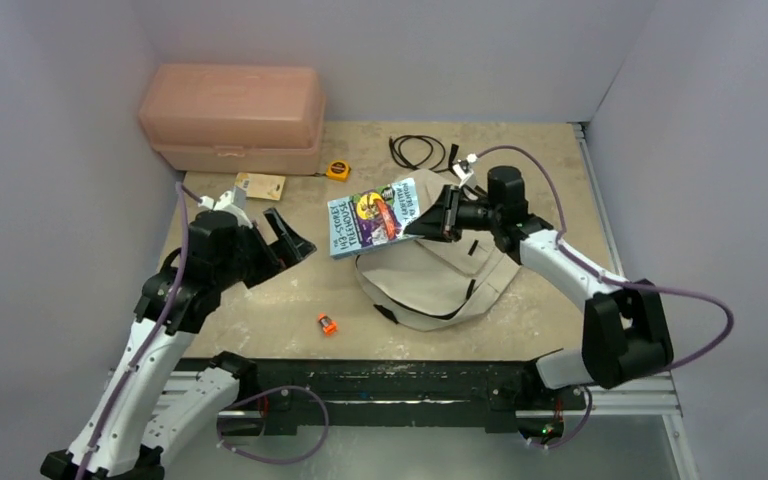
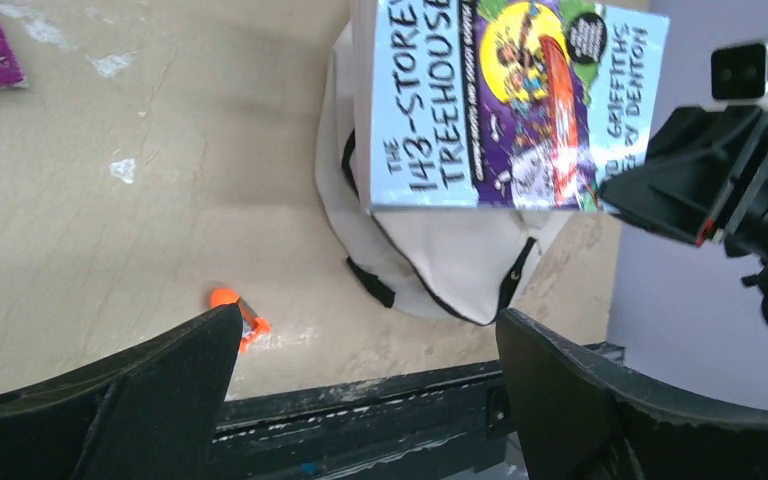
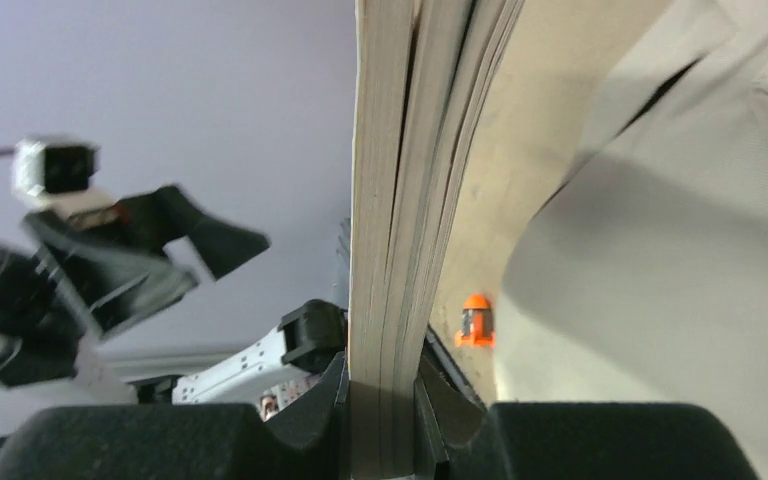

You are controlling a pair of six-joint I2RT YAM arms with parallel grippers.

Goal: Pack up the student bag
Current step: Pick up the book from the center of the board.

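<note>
Cream fabric with black zipper lines and straps, the student bag (image 1: 440, 280) lies slumped on the desk (image 1: 260, 300) right of centre, partly under the book (image 1: 370, 217) clamped in the right claw (image 1: 447, 213) — left claw (image 1: 290, 243) spread wide, empty.

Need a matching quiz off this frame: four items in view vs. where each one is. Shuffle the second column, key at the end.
Items
1. book
2. pink box
3. small orange object
4. black cable

Places
A. far left corner of the table
B. near the front edge, just left of the student bag
C. gripped by the right end effector
D. far side, right of the yellow tape measure

Pairs: 1-C, 2-A, 3-B, 4-D
</note>
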